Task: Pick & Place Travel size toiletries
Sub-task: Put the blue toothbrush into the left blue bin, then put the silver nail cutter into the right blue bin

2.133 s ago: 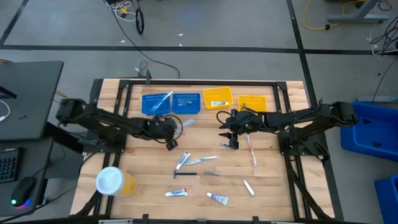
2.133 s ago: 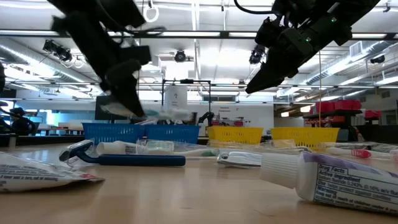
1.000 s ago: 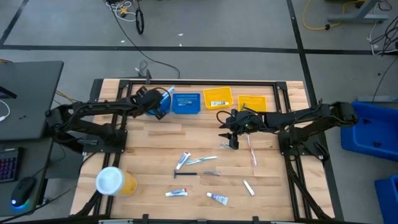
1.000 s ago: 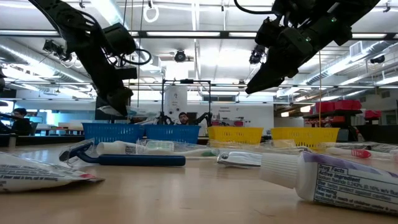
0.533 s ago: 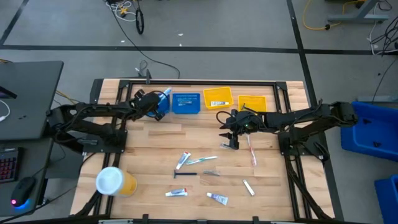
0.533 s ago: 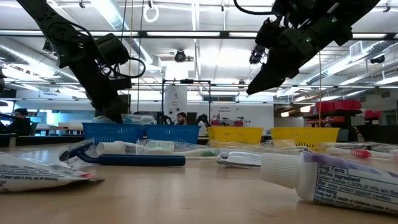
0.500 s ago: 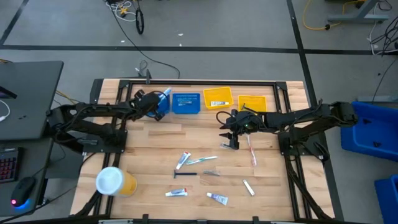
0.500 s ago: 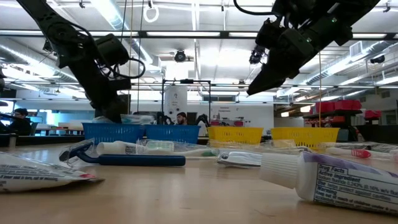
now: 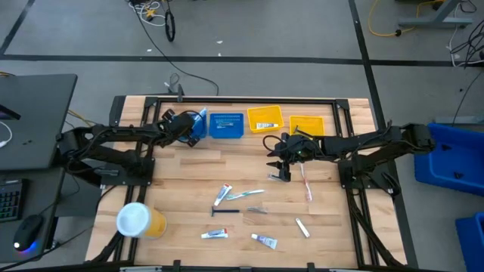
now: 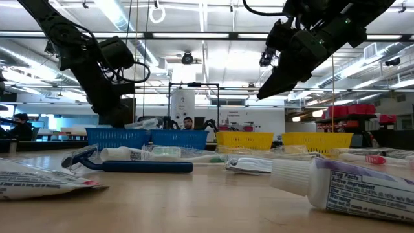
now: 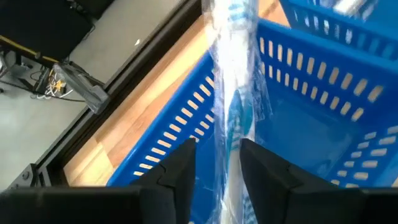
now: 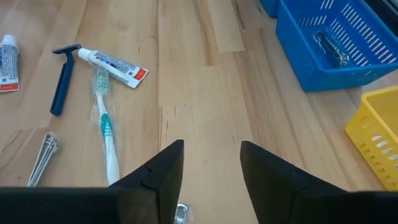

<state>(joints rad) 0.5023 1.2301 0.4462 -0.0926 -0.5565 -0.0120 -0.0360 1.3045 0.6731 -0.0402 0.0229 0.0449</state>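
My left gripper point(image 9: 189, 128) is low over the far-left blue tray point(image 9: 198, 136), part open around a toothbrush in a clear wrapper point(image 11: 233, 93). Its far end reaches into the tray point(image 11: 298, 155). My right gripper point(image 9: 278, 172) hangs open and empty above mid-table, by a pink toothbrush point(image 9: 306, 183). On the wood near the front lie a toothpaste tube point(image 9: 221, 195), a teal toothbrush point(image 9: 246, 194), a blue razor point(image 9: 224, 211), a silvery piece point(image 9: 257, 209) and more small tubes point(image 9: 265, 241). My left gripper has the wrapped toothbrush loose near one end point(image 11: 230, 158) between its two fingers point(image 11: 183, 168). The fingers slant down toward the table's far edge and lie along the toothbrush. It sticks out ahead of them into the blue tray, and its wrapper shows above the tray's rim point(image 10: 141, 123).
A second blue tray point(image 9: 226, 125) holding a silvery item point(image 12: 329, 46) and two yellow trays point(image 9: 265, 119) point(image 9: 306, 125) stand in a row along the far edge. A yellow tub with a white lid point(image 9: 140, 221) stands front left. Bare wood lies between the trays and the loose items.
My left gripper has carried the wrapped toothbrush from mid-table toward the far edge, over the far-left blue tray. It has then gone down until the toothbrush's free end is inside the tray. My right arm has kept still.
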